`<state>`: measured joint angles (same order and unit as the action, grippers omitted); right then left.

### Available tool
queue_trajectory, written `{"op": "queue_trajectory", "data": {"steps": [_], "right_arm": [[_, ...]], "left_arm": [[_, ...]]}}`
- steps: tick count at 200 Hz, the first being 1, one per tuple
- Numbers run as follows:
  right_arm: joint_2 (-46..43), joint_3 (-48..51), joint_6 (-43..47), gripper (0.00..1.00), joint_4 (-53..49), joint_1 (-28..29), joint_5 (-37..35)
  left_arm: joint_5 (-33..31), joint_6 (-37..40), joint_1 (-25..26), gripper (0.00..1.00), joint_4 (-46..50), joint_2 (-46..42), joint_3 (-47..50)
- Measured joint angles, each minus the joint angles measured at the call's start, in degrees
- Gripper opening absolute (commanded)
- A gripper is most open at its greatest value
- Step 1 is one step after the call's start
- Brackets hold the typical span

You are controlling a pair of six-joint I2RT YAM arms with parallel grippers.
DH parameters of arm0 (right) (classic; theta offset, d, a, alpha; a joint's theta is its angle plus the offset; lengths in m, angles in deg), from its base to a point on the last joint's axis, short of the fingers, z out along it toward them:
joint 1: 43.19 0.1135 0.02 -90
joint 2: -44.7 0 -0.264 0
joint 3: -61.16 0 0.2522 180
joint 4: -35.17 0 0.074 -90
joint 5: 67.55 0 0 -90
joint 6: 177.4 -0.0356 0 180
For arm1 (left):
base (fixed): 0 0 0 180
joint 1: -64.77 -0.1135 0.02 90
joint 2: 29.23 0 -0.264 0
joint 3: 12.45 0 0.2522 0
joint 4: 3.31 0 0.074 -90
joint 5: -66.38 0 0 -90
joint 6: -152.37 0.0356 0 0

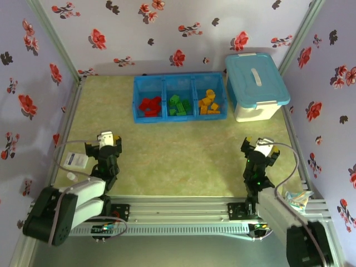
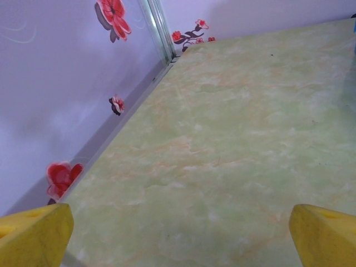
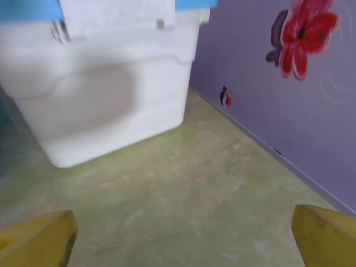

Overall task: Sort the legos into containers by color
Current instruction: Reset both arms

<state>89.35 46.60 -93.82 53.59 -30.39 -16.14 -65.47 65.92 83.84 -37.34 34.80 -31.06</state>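
Yellow fingertips (image 2: 33, 236) cropped at bottom corners of both wrist views. White bin (image 3: 105, 94) blurred, top cut off. Jaws spread wide, nothing held: left gripper (image 1: 108, 137), right gripper (image 1: 261, 146), over bare table (image 1: 178, 156). Upper centre, legos (image 1: 179, 104) sit in tray (image 1: 135, 105): red left, green middle, orange right; count unclear.

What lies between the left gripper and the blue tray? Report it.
Nothing: the top view shows bare table from the left gripper to the blue tray.
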Motion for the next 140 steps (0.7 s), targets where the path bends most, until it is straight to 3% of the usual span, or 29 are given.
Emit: {"op": "queue_trajectory", "data": {"steps": [42,78,113,140], "right_arm": [[25.3,-2.5,0.5,0.99,19.5,-1.9,3.5],[40.8,-5.9,1.7,0.99,34.8,-4.2,5.2],[45.3,-10.9,3.1,0.99,37.2,-5.0,9.8],[47.3,-11.6,4.3,0.99,37.4,-4.2,10.8]], "left_arm": [[2.1,1.2,-0.6,1.00,-12.1,12.7,-2.4],[3.5,3.1,-1.2,1.00,-17.2,17.0,-5.1],[8.5,2.9,-6.5,1.00,-22.1,23.3,-5.9],[11.0,2.8,-7.4,1.00,-22.3,24.1,-6.3]]}}
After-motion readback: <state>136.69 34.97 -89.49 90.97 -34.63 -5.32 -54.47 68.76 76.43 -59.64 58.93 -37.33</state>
